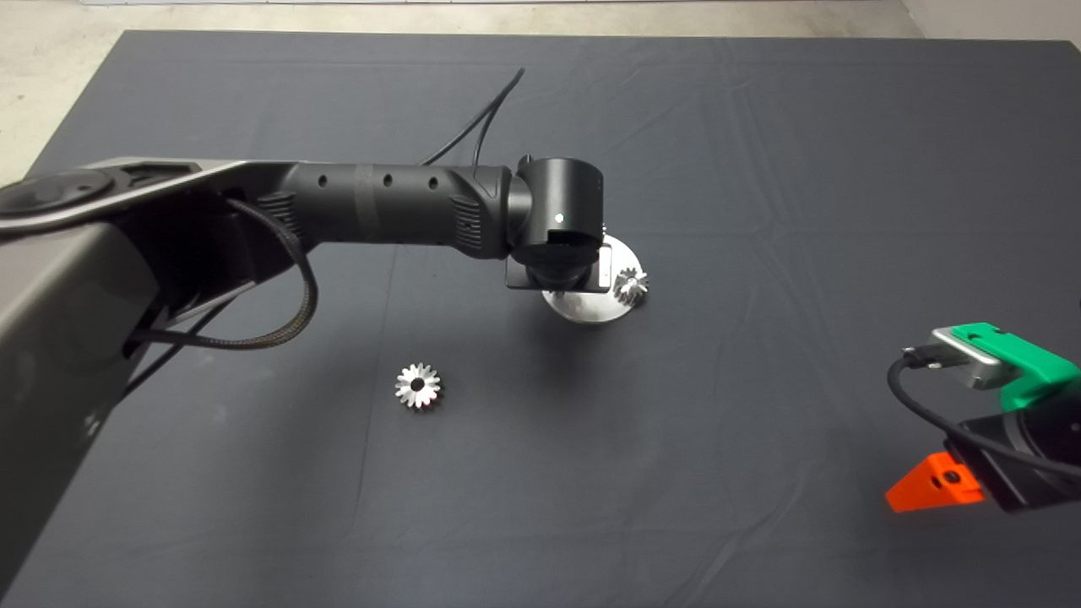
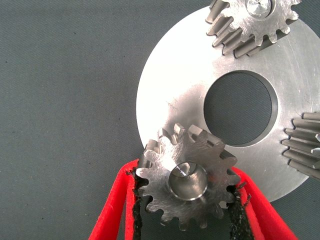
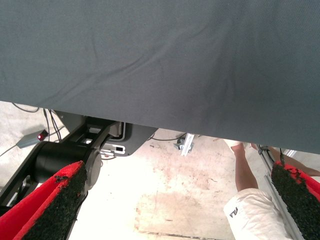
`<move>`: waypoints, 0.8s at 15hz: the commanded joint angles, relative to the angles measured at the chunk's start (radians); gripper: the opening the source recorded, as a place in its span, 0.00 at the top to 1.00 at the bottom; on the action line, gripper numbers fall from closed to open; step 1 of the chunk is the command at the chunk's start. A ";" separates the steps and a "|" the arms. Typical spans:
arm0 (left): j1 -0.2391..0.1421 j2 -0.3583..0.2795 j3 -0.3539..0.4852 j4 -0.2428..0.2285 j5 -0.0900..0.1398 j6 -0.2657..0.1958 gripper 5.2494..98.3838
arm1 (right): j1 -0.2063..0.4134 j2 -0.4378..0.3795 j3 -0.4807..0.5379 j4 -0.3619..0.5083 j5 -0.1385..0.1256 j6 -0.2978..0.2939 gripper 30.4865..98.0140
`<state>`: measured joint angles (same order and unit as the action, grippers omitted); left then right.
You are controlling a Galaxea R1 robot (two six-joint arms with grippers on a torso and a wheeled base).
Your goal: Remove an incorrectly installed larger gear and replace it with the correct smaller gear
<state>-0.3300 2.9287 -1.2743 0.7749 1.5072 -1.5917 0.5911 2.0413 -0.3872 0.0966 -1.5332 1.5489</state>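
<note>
If the left gripper (image 2: 186, 172) is letting go unevenly, the smaller gear (image 2: 187, 187) could be tilting and jamming on its pin (image 2: 186, 179) (or lifting off with the pads). The pincer is clamping that gear, both pads touching its teeth, on the plate (image 2: 170, 90). The larger gear (image 1: 418, 385) is lying well apart on the mat (image 1: 760, 169). The right gripper (image 3: 180, 175) is sitting parked at the mat's edge, fingers wide apart.

The mat (image 1: 760, 169) is dark matt cloth with soft creases. The round plate (image 2: 180, 100) is brushed metal with fine scratches. The smaller gear (image 2: 187, 187) on it is dull grey metal with machining marks. The larger gear (image 1: 418, 385) on the mat is shiny metal. The left gripper (image 2: 186, 212) has red plastic fingers (image 2: 112, 210) with rough black pads (image 2: 137, 210).
</note>
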 commanded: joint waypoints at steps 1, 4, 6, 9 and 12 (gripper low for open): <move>-0.021 0.005 0.003 0.021 0.002 0.002 0.70 | 0.018 -0.003 0.002 0.011 -0.125 -0.003 0.01; -0.018 0.002 0.003 0.021 0.002 0.002 0.70 | 0.018 -0.003 0.002 0.011 -0.125 -0.003 0.01; -0.017 0.001 0.009 0.021 0.004 0.002 0.70 | 0.018 -0.003 0.002 0.011 -0.125 -0.003 0.01; -0.017 0.001 0.015 0.020 0.006 0.001 0.70 | 0.018 -0.003 0.002 0.011 -0.125 -0.003 0.01; -0.017 -0.001 0.017 0.020 0.007 0.001 0.70 | 0.018 -0.003 0.002 0.010 -0.125 -0.003 0.01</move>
<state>-0.3296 2.9279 -1.2738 0.7749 1.5072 -1.5917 0.5911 2.0413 -0.3872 0.0966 -1.5332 1.5489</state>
